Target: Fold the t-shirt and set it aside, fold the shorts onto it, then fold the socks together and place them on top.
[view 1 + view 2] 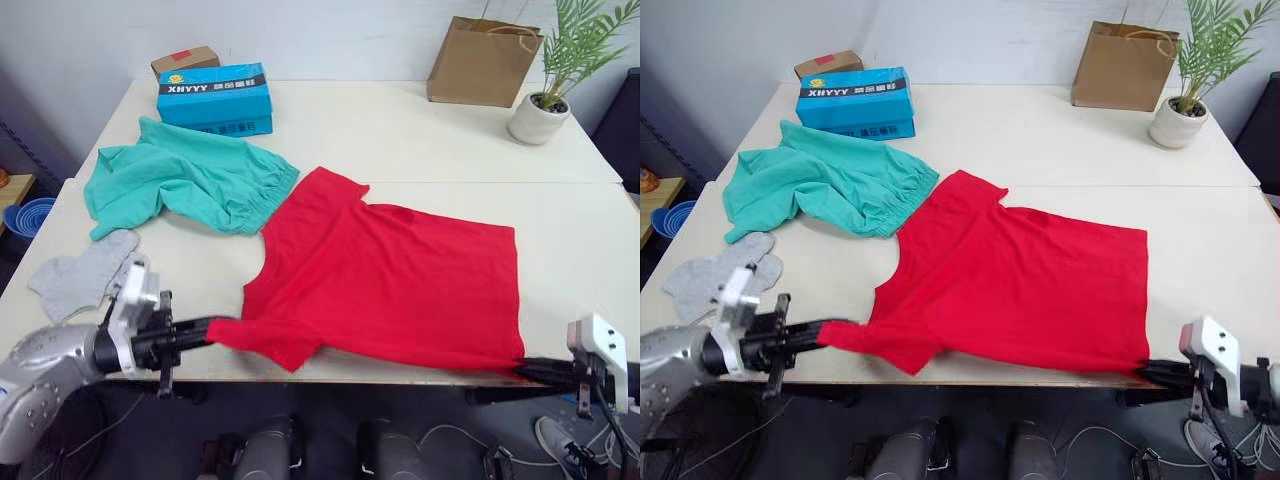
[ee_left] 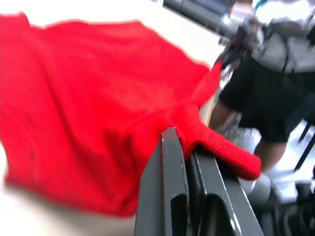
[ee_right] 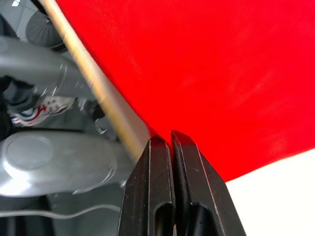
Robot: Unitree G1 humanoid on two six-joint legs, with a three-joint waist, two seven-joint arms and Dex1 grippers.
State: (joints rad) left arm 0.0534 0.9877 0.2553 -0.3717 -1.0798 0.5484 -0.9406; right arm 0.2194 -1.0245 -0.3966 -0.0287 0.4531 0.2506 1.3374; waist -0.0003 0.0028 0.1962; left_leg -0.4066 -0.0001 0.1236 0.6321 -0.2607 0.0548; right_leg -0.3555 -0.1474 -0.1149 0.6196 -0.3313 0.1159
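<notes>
The red t-shirt (image 1: 390, 280) lies spread on the table, its near edge along the front of the table. My left gripper (image 1: 212, 328) is shut on the near sleeve; the left wrist view shows the t-shirt (image 2: 98, 98) pinched between the fingers (image 2: 170, 162). At the front edge my right gripper (image 1: 522, 368) is shut on the shirt's near hem corner, with the t-shirt (image 3: 221, 64) in the right wrist view. The teal-green shorts (image 1: 190, 180) lie crumpled at the left. The grey socks (image 1: 85, 272) lie side by side near the front left corner.
A blue box (image 1: 215, 98) with a brown box (image 1: 185, 60) behind it stands at the back left. A brown paper bag (image 1: 483, 62) and a potted plant (image 1: 545, 105) stand at the back right. Blue bowls (image 1: 25, 215) sit on a stand left of the table.
</notes>
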